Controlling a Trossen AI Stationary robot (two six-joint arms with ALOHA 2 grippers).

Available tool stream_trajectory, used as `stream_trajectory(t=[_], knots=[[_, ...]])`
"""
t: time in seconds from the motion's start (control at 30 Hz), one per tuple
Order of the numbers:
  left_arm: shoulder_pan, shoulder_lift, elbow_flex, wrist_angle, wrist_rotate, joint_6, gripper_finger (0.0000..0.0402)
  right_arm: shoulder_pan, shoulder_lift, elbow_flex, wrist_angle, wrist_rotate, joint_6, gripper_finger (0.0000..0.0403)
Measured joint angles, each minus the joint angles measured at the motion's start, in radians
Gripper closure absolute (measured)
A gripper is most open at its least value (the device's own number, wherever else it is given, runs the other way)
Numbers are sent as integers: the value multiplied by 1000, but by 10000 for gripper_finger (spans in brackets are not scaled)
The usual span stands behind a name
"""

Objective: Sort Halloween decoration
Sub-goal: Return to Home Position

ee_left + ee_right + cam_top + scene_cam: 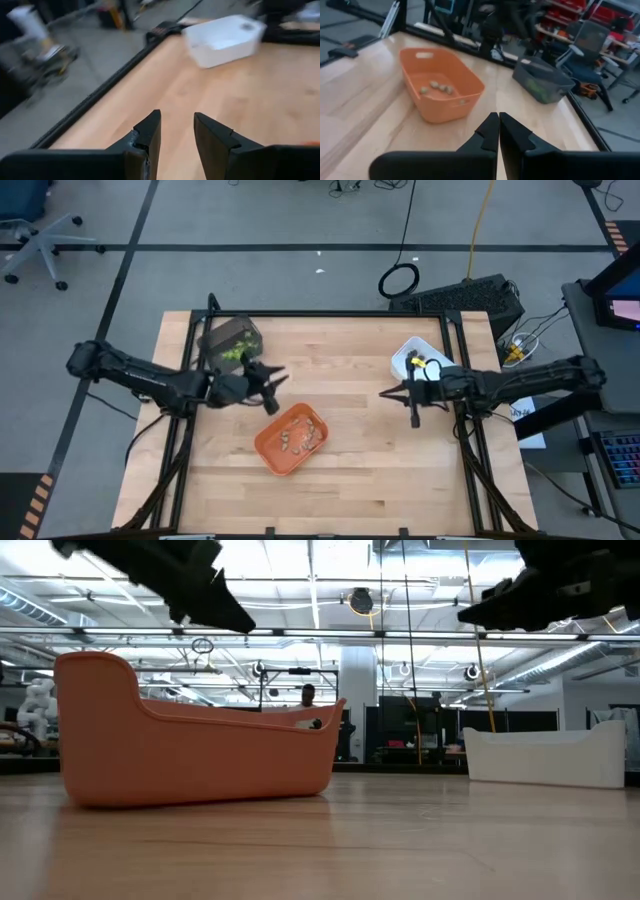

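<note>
Wooden table [350,490], open stretch between left pincer [278,392] and right pincer [385,392].

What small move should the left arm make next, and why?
Probably draw the left gripper back toward its own side: its fingers are open with nothing between them, and it hangs above the table between the dark grey tray and the orange tray. The right gripper is shut and holds nothing.
</note>
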Motion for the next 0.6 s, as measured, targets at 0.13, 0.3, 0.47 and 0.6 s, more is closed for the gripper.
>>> stream_trajectory(t=[0.13,0.3,0.47,0.6], knots=[[-46,0,-157,327,60,111,286,-7,-11,-90,152,3,51,403],[-65,0,-308,629,80,159,309,-7,-12,-183,274,32,84,403],[-65,1,-390,717,108,159,364,-6,-14,-213,273,30,85,403],[-64,0,-420,740,174,161,397,-6,-14,-245,274,30,85,403]])
